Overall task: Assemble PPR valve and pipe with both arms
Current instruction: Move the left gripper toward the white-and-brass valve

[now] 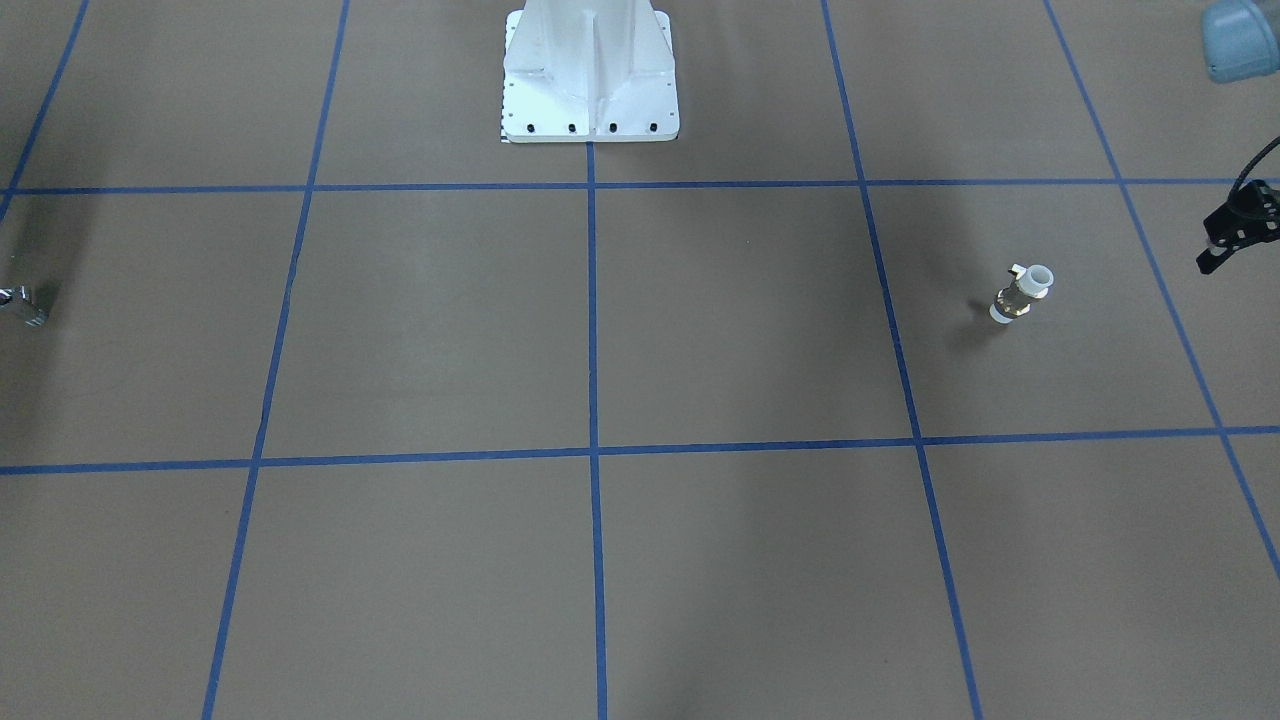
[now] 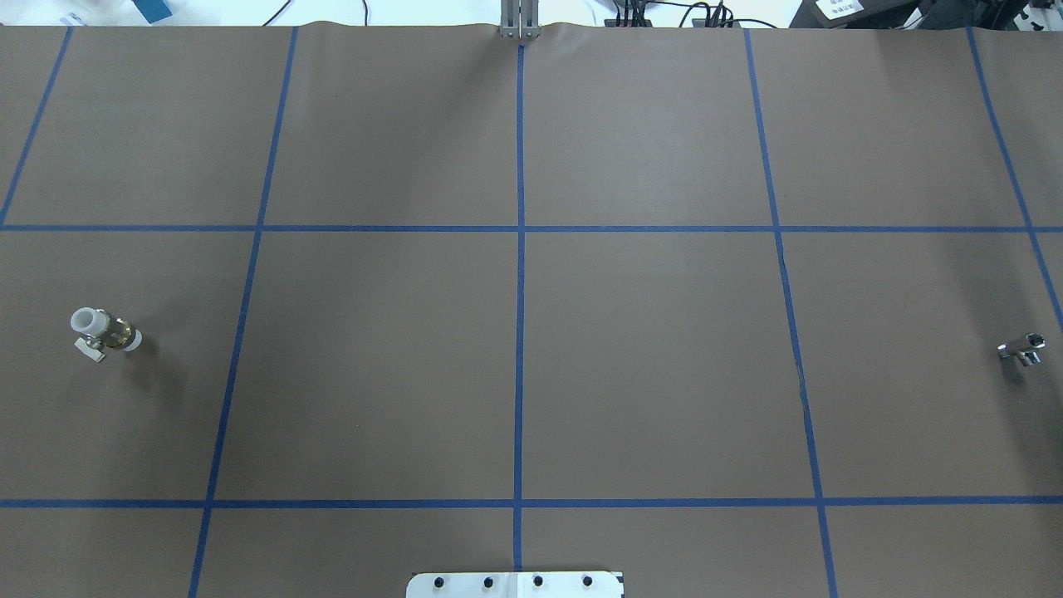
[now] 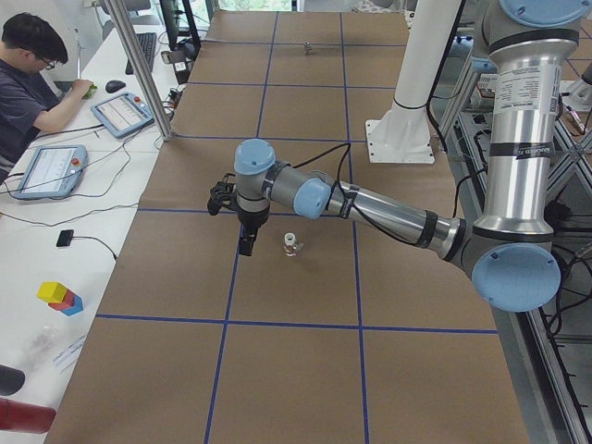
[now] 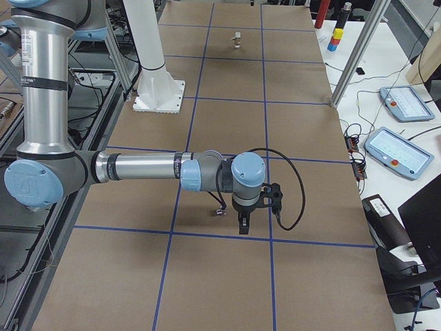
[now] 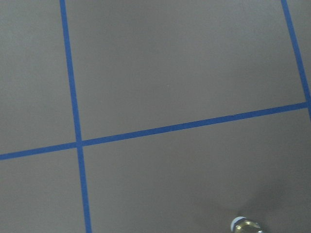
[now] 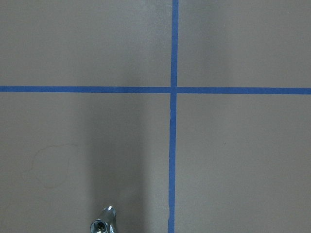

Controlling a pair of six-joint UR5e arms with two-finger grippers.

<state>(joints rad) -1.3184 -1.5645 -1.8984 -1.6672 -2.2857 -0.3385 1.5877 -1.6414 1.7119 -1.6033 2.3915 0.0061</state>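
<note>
The left gripper (image 1: pixel 1222 245) is cut by the front view's edge, the right gripper (image 4: pixel 243 225) seen only sidelong; whether either is open can't be told. Wrist views clip PPR valve (image 5: pixel 246 225) and pipe (image 6: pixel 103 224).

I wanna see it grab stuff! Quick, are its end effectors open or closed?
Left end effector: cannot tell; the PPR valve stands apart from it.
Right end effector: cannot tell; the pipe sits unheld.
</note>
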